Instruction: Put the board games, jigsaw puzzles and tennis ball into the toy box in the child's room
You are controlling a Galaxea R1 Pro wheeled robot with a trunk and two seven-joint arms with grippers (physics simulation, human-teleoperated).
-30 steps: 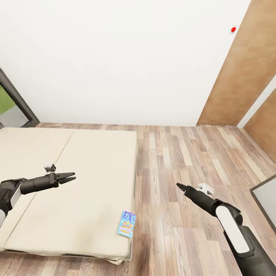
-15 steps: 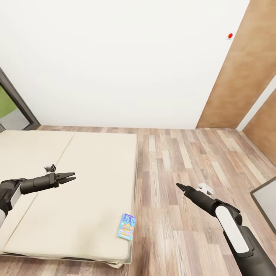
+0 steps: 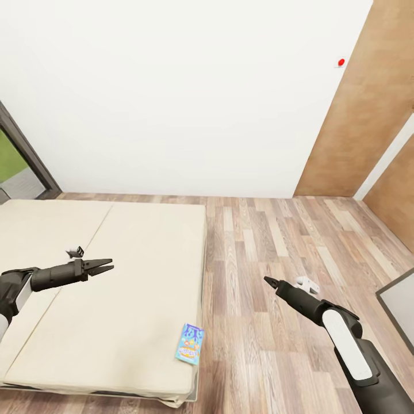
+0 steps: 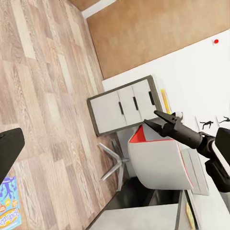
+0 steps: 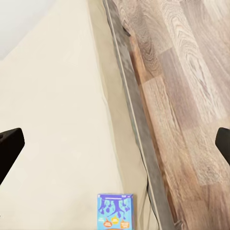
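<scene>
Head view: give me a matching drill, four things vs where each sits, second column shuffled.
Things:
1. small teal-blue board game box
2. left gripper
3. right gripper
4. small red dot

Places:
A. over the wood-plank floor
B. on the white wall
C. lying near the corner of the cream bed
D. over the cream mattress

Pairs: 1-C, 2-D, 3-A, 4-B
</scene>
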